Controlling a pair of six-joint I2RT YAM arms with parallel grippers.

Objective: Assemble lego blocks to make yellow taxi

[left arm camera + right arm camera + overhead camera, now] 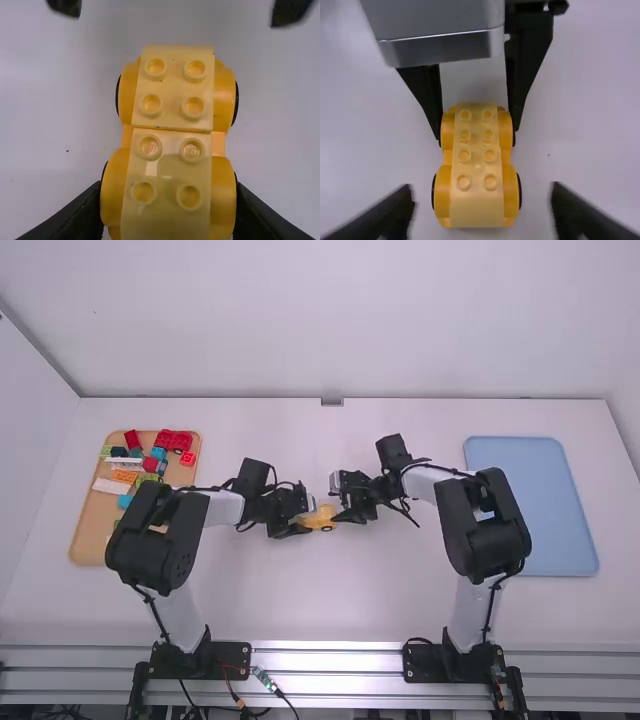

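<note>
Near the table's middle, my left gripper (305, 519) is shut on one end of the yellow car (322, 517). My right gripper (342, 505) is close by on the car's right side. The left wrist view has the car (172, 115), two pale yellow studded blocks end to end on its wheeled base, with my left gripper (169, 200) pressing the wheels' sides at the near end. In the right wrist view the car (477, 165) has its free end between the widely parted fingers of my right gripper (482, 207), touching neither.
At the left lies an orange tray (88, 530) with several loose coloured blocks, a red wheeled base (174, 440) among them; the left arm reaches over its edge. A blue tray (530, 505) lies at the right, partly beneath the right arm.
</note>
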